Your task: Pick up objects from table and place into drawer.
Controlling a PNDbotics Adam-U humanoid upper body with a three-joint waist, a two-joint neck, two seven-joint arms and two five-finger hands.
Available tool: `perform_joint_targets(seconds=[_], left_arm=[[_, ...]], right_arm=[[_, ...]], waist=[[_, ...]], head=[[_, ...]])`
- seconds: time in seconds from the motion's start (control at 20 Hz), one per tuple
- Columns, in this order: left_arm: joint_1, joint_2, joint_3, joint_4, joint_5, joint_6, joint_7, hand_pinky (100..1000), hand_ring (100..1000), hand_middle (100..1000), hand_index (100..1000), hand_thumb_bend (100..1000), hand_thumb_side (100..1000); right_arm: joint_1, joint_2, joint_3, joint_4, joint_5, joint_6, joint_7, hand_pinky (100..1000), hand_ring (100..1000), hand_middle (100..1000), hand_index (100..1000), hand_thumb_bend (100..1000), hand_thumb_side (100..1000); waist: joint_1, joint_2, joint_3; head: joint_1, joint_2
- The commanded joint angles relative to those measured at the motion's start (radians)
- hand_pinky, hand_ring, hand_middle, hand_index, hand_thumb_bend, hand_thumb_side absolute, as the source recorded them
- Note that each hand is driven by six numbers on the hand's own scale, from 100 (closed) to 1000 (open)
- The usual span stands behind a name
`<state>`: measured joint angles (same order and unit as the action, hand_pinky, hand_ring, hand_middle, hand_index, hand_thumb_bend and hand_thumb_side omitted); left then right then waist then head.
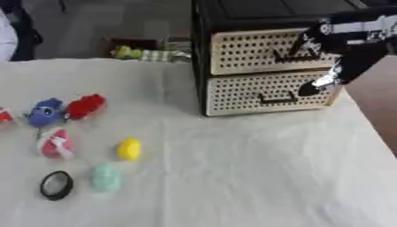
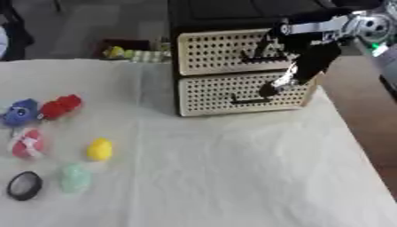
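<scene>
Several small things lie on the left of the white-clothed table (image 1: 256, 177): a blue toy (image 1: 45, 111), a red toy (image 1: 84, 106), a pink and white piece (image 1: 55, 143), a yellow piece (image 1: 129, 148), a pale green piece (image 1: 105, 177) and a black ring (image 1: 56, 185). A black cabinet (image 1: 203, 53) at the back right holds an upper drawer (image 1: 248, 51) and a lower drawer (image 1: 256, 91), both cream, perforated and pushed in. My right hand (image 1: 341, 60) reaches in from the upper right in front of the drawers, one finger at the upper drawer's handle and the other over the lower drawer's front. It holds nothing.
Behind the table's far edge stand a dark box (image 1: 128, 44) and a yellow-green bundle (image 1: 151, 54). The table's right edge (image 1: 372, 128) runs close past the cabinet, with brown floor beyond. A red scrap (image 1: 4, 115) shows at the left border.
</scene>
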<state>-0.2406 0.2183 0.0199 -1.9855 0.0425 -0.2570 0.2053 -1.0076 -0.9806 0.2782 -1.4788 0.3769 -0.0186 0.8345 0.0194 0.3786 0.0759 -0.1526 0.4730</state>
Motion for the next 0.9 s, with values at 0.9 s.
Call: perform_joint_targets(seconds=[0.9], left_arm=[[-0.009,0.000,-0.005,-0.014,-0.001,0.006,-0.007,353,592,602,785,100,893]], right_arm=[[0.009,-0.036,-0.010,-0.042,0.042,0.008,0.015,100,100,100,839,584,571]], waist=[[0.001,-0.014,-0.003]], head=[[-0.007,-0.004]])
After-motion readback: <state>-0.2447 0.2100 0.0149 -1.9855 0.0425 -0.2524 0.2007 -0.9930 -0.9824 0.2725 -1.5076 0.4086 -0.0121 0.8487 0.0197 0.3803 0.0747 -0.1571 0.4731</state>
